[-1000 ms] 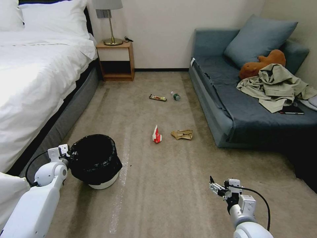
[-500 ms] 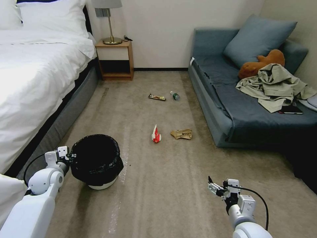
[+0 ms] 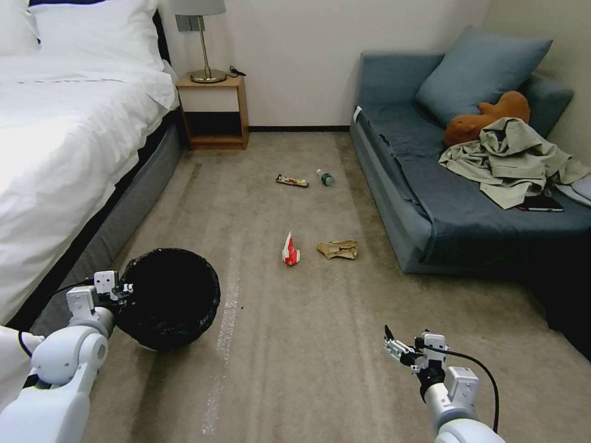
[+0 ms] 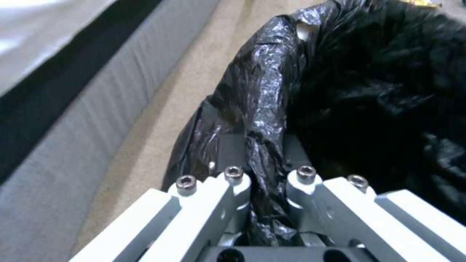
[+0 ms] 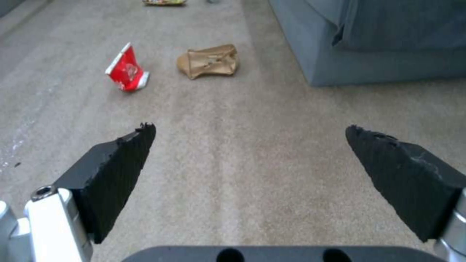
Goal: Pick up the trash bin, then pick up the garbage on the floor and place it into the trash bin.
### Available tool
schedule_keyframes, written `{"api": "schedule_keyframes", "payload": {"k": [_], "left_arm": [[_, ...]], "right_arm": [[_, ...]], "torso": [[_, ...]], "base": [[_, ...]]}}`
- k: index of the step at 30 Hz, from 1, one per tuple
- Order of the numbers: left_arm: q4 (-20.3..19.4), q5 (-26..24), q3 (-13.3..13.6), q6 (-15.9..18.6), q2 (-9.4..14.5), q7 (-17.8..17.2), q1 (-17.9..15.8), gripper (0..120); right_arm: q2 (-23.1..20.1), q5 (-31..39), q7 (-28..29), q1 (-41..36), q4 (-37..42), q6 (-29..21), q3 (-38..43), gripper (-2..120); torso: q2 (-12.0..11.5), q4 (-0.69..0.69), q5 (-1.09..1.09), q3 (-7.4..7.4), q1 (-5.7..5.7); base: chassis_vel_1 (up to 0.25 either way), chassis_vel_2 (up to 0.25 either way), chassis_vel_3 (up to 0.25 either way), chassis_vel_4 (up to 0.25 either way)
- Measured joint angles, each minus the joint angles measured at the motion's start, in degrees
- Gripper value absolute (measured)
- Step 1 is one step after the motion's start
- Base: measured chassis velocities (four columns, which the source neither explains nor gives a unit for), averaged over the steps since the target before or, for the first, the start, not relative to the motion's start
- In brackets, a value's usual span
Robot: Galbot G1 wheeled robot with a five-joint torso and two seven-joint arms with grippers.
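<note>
Beige carpet is seen between a white-sheeted bed and a blue sofa; positions below are given relative to the trash bin. The bin, lined with crinkled black plastic, is tipped so that its mouth faces the camera, just beside the bed base. The left hand is clenched on the bin's bagged rim, one finger inside and one outside. The right hand hangs released, its dark pads wide apart, well to the right of the bin above bare carpet. A red-and-white paper cup and a crumpled brown paper bag lie beyond the bin toward the sofa. Farther off are a dark bar wrapper and a small green-labelled bottle. No writing can be read. Beige clothing lies on the sofa.
</note>
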Motion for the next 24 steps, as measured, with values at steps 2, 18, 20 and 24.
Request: {"api": "schedule_keyframes", "payload": {"k": [2, 18, 20, 24], "left_arm": [[-1.59, 0.85, -1.08, -0.95, -0.75, -0.02, 2.08, 4], [-5.13, 4.14, -3.38, -5.52, -4.32, 0.78, 8.91, 4], [-5.14, 4.14, -3.63, -5.69, -4.4, 0.77, 8.93, 4], [-5.14, 4.08, -3.94, -6.06, -4.52, 0.77, 8.95, 4]], "right_arm": [[0.07, -0.16, -0.22, -0.25, 0.1, 0.51, -0.04, 100], [0.51, -1.03, -1.71, -0.02, -1.31, 2.73, -0.99, 100], [0.51, -1.08, -1.88, 0.08, -1.59, 2.95, -1.08, 100], [0.5, -1.27, -2.07, 0.23, -2.16, 3.45, -1.2, 100]], "torso": [[0.0, 0.0, 0.01, 0.0, 0.0], [0.01, 0.01, 0.0, 0.0, 0.0], [0.01, 0.01, 0.0, -0.01, 0.0], [0.01, 0.0, 0.0, -0.01, 0.0]], "base": [[0.0, 0.0, 0.0, 0.0], [0.0, 0.0, 0.0, 0.0], [0.0, 0.0, 0.0, 0.0], [0.0, 0.0, 0.0, 0.0]]}}
